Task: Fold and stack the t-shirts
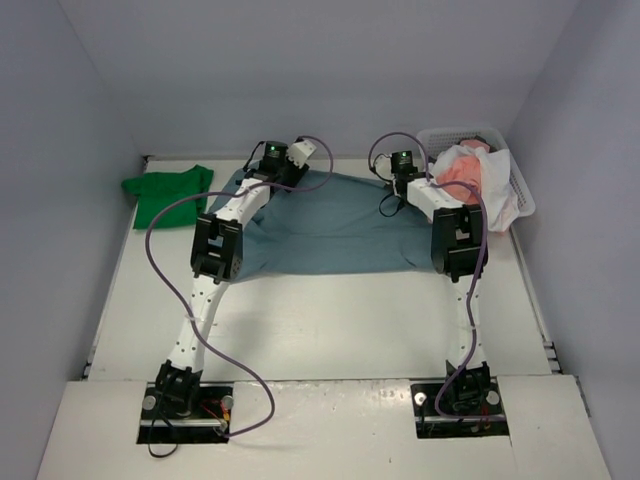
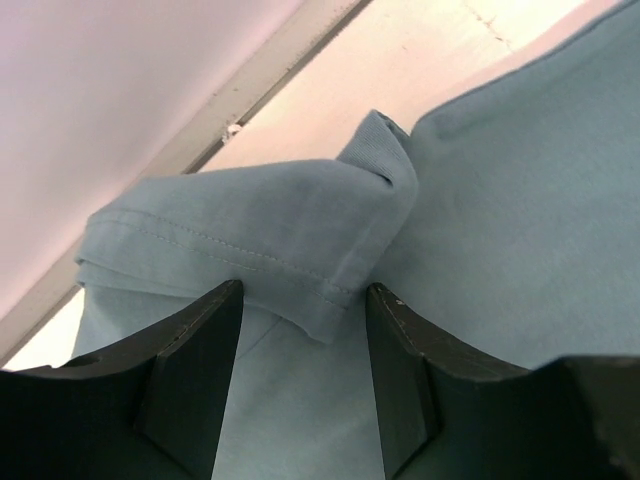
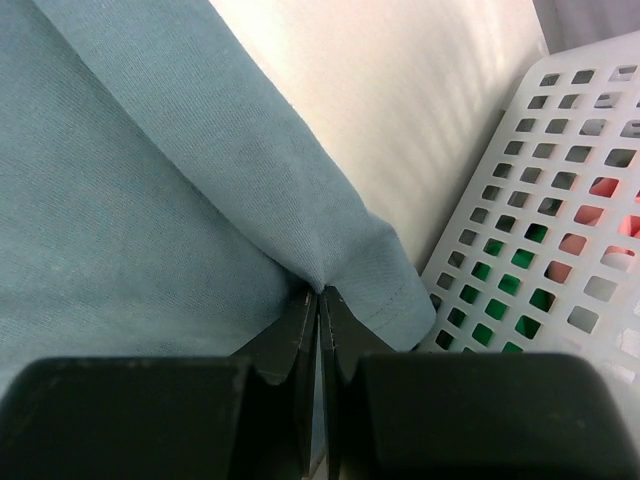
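Right hand (image 3: 320,296) pinches the teal t-shirt (image 3: 140,180) beside the mesh basket (image 3: 503,150).

Surface (image 1: 330,320): white, flat. Lying directly on it:
- Grey-blue cloth t-shirt (image 1: 330,225), spread open across the far middle; its far-left sleeve is folded over on itself.
- Bright green cloth t-shirt (image 1: 168,192), folded, in the far left corner, just beside the grey-blue one.
- White plastic mesh basket (image 1: 524,192), in the far right corner, just beside the grey-blue shirt's right sleeve.
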`<state>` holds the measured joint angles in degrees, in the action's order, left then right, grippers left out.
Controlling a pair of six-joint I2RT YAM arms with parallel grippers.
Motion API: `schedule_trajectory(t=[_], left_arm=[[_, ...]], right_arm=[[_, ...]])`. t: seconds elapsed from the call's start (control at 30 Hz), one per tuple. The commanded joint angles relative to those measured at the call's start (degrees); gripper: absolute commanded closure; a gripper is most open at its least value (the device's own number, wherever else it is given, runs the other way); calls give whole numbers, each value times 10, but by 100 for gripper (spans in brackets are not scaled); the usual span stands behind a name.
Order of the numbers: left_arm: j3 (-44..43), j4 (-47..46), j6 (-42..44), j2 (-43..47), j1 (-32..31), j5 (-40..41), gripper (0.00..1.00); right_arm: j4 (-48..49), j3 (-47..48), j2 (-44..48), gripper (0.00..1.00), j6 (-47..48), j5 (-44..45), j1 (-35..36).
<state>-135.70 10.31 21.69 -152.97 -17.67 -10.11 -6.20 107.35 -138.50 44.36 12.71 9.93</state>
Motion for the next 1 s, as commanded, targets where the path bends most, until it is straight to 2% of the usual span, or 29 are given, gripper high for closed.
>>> schedule_trajectory(t=[0.0,0.13,0.2,0.27,0.3,0.37,0.53,0.77,0.97], left_arm=[[-22,-46,12,13,-5,31,53],[-24,-53,16,14,-5,37,54],[-26,-55,19,13,-5,38,58],[-25,-58,20,12,-5,42,64],[-26,-58,20,12,-5,41,72],[-24,-60,20,11,-4,42,81],[-26,-56,19,9,-4,33,92],[-10,-61,12,28,-3,30,96],[61,-94,6,98,6,47,97]], right_arm=[[-53,-20,16,100,-27,-36,2],[-53,-18,13,100,-30,-37,2],[-53,-17,10,100,-30,-37,3],[-54,-17,9,100,-31,-37,3],[-53,-17,9,100,-31,-38,4],[-54,-19,8,100,-31,-39,4],[-53,-22,6,100,-31,-40,6],[-52,-31,11,100,-39,-46,10],[-42,-53,39,100,-53,-48,14]])
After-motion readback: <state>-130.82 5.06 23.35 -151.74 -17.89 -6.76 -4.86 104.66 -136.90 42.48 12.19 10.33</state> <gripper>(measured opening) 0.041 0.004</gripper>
